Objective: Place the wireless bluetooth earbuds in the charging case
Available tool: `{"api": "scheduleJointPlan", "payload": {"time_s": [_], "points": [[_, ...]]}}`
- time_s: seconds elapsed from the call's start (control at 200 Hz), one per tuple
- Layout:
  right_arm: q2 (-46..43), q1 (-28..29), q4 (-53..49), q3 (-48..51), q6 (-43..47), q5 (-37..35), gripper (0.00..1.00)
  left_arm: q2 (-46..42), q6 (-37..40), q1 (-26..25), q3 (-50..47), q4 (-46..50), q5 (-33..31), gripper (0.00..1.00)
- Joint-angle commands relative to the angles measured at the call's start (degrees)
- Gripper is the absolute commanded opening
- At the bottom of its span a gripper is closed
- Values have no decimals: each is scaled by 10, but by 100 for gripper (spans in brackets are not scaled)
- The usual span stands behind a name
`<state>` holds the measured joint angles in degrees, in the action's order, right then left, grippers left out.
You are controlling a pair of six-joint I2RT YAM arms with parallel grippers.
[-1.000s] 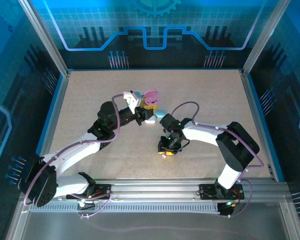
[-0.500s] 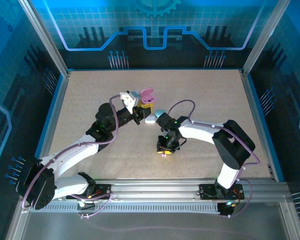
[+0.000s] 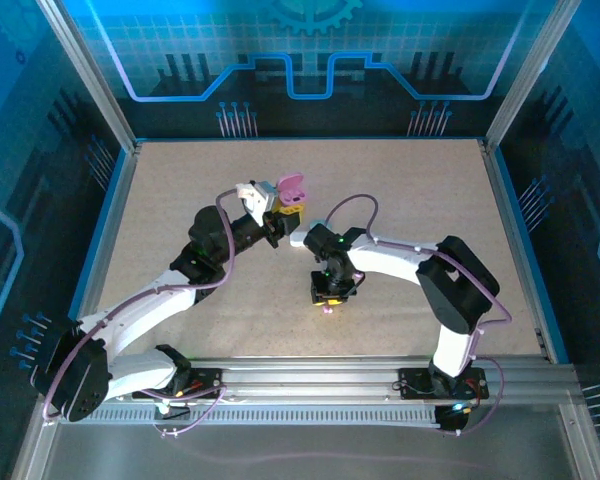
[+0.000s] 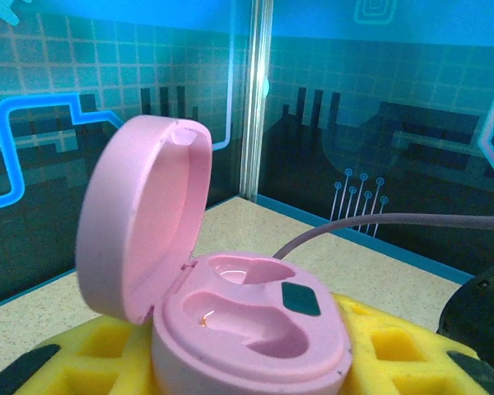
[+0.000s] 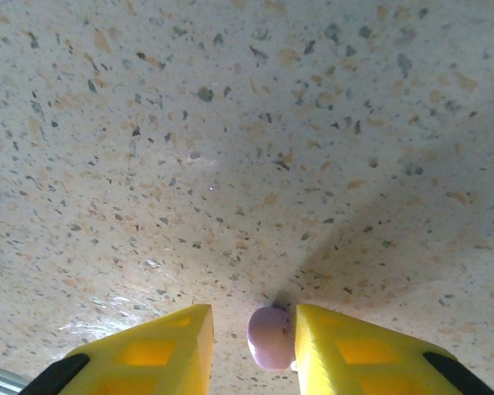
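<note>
The pink charging case point(image 4: 249, 325) has its lid point(image 4: 144, 222) swung up and both inner wells empty. My left gripper point(image 4: 247, 362) is shut on the case's base, with a yellow finger on each side. In the top view that gripper point(image 3: 284, 208) holds the case point(image 3: 293, 188) above the table's middle. My right gripper point(image 5: 253, 350) points straight down at the tabletop and is open. A pinkish-purple earbud point(image 5: 268, 338) lies between its fingers, touching the right finger point(image 5: 346, 350) and apart from the left one. From above, the right gripper point(image 3: 327, 298) stands over the earbud point(image 3: 327, 311).
A white pebble-like case point(image 3: 299, 237) lies on the table between the two grippers, partly under the right arm. The speckled tabletop point(image 3: 180, 180) is framed by a blue rim and metal posts, and open surface surrounds both arms.
My right gripper has hardly moved, and its arm now covers the light blue case. My left gripper has shifted slightly left and back with the pink case.
</note>
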<state>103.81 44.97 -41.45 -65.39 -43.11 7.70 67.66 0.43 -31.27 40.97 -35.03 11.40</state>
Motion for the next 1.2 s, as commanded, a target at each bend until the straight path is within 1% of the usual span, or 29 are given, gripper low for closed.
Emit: {"api": "scheduleJointPlan", "payload": {"time_s": [0.0, 0.375, 0.69, 1.196], "points": [[19, 15, -40, -22, 27, -17, 33, -19, 14, 4, -12, -15, -15, 30], [46, 37, -72, -51, 51, -41, 32, -22, 15, 4, -15, -15, -23, 30], [52, 40, -77, -53, 54, -51, 30, -26, 15, 5, -17, -14, -29, 30], [54, 41, -83, -51, 41, -49, 27, -27, 13, 4, -17, -13, -28, 30]]}}
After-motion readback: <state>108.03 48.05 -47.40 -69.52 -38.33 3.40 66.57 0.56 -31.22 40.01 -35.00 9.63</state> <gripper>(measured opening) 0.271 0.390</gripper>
